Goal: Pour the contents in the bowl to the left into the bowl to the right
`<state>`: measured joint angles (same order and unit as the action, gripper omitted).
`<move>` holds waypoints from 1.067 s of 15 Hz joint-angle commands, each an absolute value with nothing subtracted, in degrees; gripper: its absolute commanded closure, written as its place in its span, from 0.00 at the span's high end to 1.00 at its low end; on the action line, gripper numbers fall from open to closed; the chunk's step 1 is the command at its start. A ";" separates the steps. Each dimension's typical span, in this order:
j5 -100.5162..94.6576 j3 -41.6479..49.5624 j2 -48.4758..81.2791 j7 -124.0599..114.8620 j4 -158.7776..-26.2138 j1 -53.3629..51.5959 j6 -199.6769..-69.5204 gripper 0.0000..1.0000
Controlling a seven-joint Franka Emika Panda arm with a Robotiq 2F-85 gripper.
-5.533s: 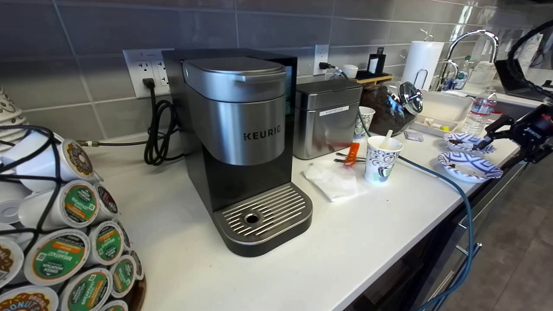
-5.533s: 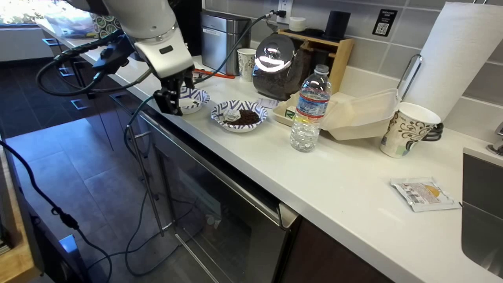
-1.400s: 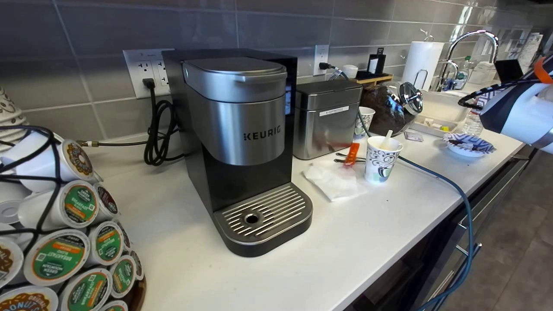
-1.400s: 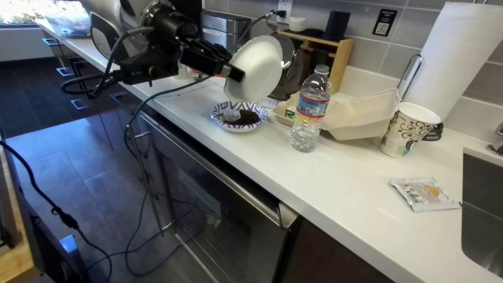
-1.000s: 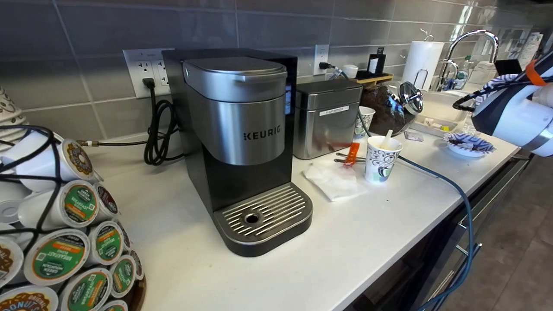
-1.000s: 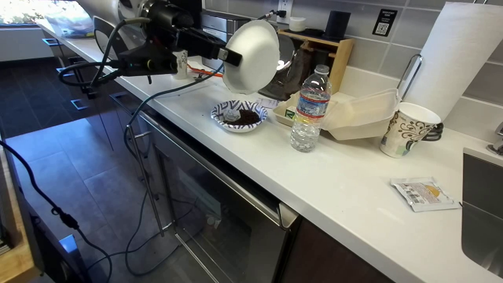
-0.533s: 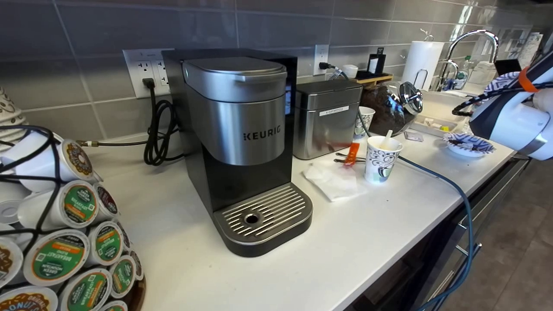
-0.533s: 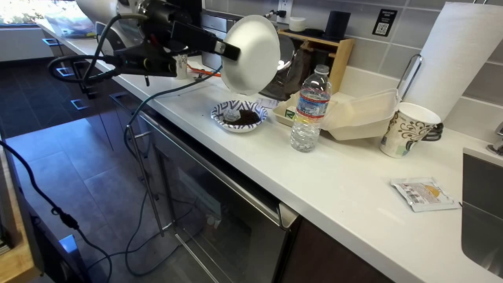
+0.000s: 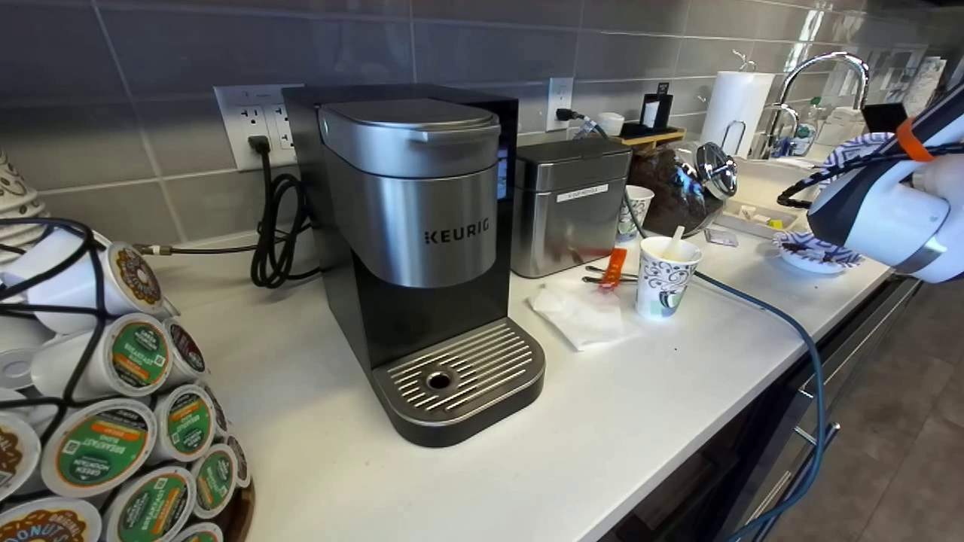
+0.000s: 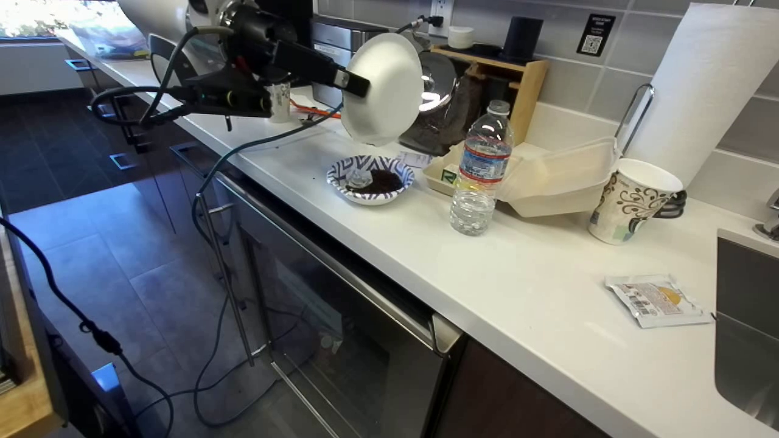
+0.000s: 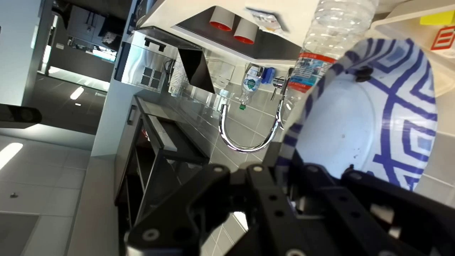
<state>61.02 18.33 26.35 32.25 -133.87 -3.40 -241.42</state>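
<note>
The bowl to the left (image 10: pixel 389 91) is a white paper bowl with a blue pattern inside. It is off the counter and tipped onto its side, its plain underside facing out in an exterior view. My gripper (image 11: pixel 284 155) is shut on its rim. The wrist view shows its inside with a few dark specks and a small dark clump (image 11: pixel 363 74) near the edge. Below it on the counter sits the bowl to the right (image 10: pixel 370 197), also blue-patterned, holding dark grounds (image 10: pixel 384 181) and a crumpled clear piece (image 10: pixel 359 178). The arm partly covers both bowls in an exterior view.
A water bottle (image 10: pixel 481 164) and an open takeout container (image 10: pixel 554 182) stand right of the lower bowl. Behind the raised bowl is a glass jar (image 10: pixel 453 121). A blue cable (image 10: pixel 268 143) crosses the counter. The coffee maker (image 9: pixel 422 226) stands further along.
Several seconds ago the bowl to the left was on the counter beside the gripper. Now it is gripped, lifted and tipped. Over the last second it shifted a little left in an exterior view.
</note>
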 commanded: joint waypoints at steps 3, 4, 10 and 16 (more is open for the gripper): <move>58.49 31.01 29.83 30.74 -131.45 -14.86 -241.67 0.01; 58.59 34.54 31.47 30.41 -130.88 -17.72 -242.52 0.01; 65.95 38.47 34.30 34.44 -132.56 -23.29 -242.77 0.01; 65.13 29.71 27.29 37.61 -133.66 -14.70 -241.40 0.01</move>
